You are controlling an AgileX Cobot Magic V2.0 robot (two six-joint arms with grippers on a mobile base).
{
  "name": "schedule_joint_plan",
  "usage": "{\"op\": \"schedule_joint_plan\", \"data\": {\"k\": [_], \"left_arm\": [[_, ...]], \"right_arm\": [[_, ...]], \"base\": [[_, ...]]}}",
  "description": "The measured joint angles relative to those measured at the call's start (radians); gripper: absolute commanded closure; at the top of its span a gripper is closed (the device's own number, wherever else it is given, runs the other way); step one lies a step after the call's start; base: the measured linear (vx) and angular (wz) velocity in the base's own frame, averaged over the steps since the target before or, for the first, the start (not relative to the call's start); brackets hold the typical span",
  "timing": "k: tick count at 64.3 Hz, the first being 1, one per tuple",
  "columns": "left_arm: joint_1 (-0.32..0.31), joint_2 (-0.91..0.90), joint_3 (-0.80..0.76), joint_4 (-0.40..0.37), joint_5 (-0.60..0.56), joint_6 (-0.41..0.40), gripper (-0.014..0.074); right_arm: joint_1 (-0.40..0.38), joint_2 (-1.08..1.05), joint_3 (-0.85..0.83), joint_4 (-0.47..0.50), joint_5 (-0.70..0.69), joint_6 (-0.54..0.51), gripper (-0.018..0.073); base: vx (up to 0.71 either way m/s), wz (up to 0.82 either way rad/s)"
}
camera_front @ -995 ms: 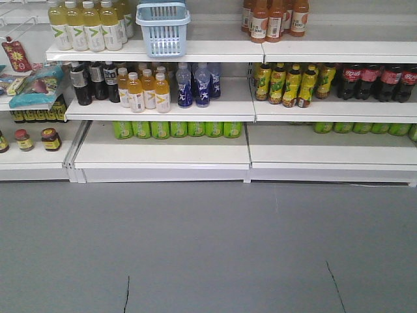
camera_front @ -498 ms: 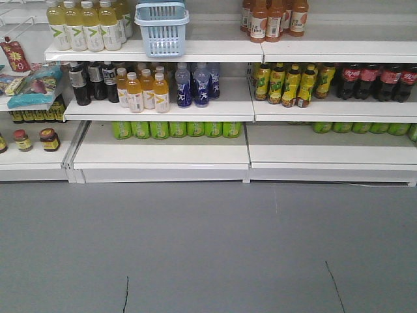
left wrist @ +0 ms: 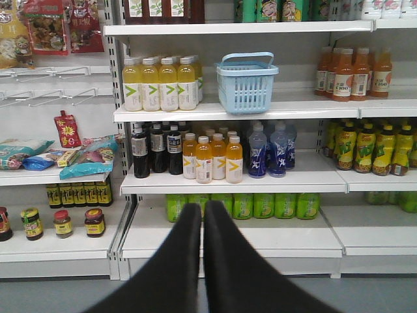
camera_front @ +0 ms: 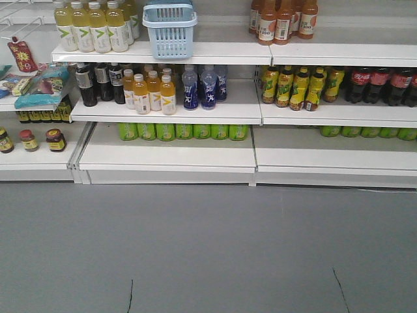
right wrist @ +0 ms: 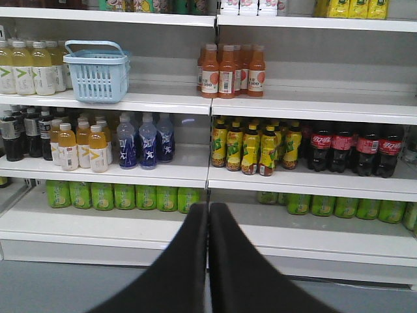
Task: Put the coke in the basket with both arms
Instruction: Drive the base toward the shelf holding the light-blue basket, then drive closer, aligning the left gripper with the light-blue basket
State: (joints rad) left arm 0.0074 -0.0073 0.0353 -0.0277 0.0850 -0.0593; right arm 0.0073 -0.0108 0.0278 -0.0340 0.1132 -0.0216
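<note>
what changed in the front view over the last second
Only the framing: the whole shelving slid slightly right and down in the front view, so the camera seems to have shifted, not the goods. Nothing was taken hold of or let go. The basket kept its spot beside the yellow bottles, and the dark cola bottles stayed in their row.

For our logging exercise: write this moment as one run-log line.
left fingers shut, empty | right fingers shut, empty | basket upright on upper shelf, untouched | stage: before reach
</note>
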Motion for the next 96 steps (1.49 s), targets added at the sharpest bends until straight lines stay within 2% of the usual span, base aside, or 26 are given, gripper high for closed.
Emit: {"op": "schedule_joint_plan", "data": {"k": [96], "left_arm": [[0.000, 0.000, 0.000, 0.000, 0.000, 0.000, 0.0603]], "right_arm": [[0.000, 0.000, 0.000, 0.000, 0.000, 0.000, 0.0569]], "base": [[0.09, -0.02]]}}
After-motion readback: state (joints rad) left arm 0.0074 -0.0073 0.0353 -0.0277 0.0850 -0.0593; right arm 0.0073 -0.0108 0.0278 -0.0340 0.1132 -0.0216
